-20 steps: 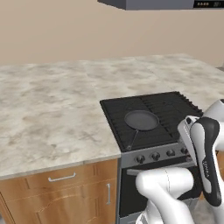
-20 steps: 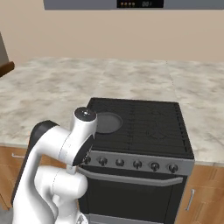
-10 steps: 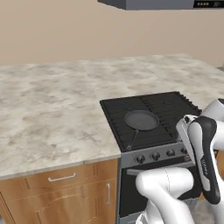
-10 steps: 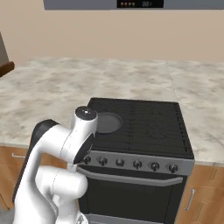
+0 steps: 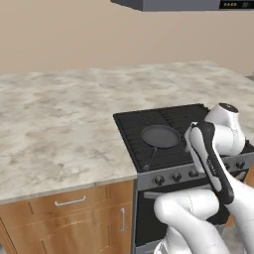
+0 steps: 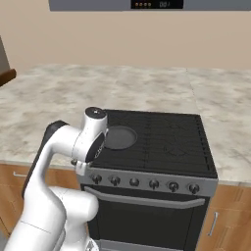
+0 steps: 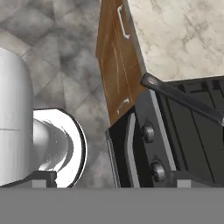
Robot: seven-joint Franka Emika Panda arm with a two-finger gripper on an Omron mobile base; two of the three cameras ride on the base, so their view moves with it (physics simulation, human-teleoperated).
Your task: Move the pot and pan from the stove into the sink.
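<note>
A glossy white robot arm (image 5: 218,163) built from thick, rounded, tube-like segments that bulge at each joint. Dark grey to black bands and strips run between the white shells, most plainly as a long dark stripe down one slim link. The uppermost joint is capped by a round black disc with a small white centre (image 6: 95,113). Lower down, the arm widens into a broad, smooth white base section (image 6: 46,215). No cables or screws can be made out.

Both base views looking forward-down from behind, sharing black gas stove (image 5: 168,139) (image 6: 157,142); hand view hanging close, looking down stove's (image 7: 188,131) front edge.
</note>
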